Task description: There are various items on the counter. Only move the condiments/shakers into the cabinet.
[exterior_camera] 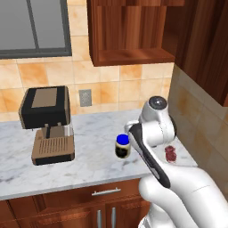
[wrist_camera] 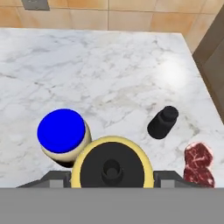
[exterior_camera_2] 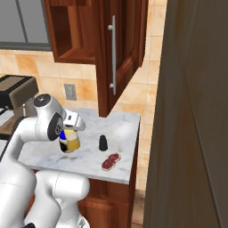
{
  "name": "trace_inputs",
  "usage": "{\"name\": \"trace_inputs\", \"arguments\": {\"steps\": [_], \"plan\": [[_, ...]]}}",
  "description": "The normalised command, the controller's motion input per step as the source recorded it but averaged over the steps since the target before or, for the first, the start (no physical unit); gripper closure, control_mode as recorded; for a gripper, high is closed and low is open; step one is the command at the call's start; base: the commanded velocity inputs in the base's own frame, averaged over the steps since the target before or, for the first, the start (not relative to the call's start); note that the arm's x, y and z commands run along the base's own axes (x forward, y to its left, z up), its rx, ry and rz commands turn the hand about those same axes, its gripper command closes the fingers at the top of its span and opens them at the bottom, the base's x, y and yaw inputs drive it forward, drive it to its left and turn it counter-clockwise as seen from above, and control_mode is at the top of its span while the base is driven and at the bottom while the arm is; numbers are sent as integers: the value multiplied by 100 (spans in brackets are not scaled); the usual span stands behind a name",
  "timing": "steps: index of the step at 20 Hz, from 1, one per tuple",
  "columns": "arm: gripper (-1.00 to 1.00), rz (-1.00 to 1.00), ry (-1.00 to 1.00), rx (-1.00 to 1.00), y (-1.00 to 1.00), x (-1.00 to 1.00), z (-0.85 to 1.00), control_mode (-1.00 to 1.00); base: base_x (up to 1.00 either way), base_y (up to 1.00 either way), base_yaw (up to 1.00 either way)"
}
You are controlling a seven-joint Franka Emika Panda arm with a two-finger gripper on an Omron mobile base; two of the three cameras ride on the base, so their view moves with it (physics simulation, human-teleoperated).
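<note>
Counter (exterior_camera_2: 122,129): black shaker (exterior_camera_2: 103,142) in right view

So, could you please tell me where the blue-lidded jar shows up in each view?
Left base view: blue-lidded jar at centre, just left of the arm.
Right base view: lower left, mostly behind the yellow bottle.
Hand view: lower left.
Shared landmark: the red meat near the counter's end.

The white arm is bending forward and down, its tool (wrist_camera: 112,178) pointing downward, fingers closing around a yellow bottle (wrist_camera: 112,168).
</note>
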Motion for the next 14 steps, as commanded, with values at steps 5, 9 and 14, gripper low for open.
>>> {"name": "trace_inputs", "arguments": {"steps": [5,9,14], "plan": [[100,0,-17,0,-3,-13,100,-100,0,0,0],[100,1,-15,0,-11,-18,100,-100,0,0,0],[100,4,-5,0,-1,-4,100,-100,0,0,0]]}}
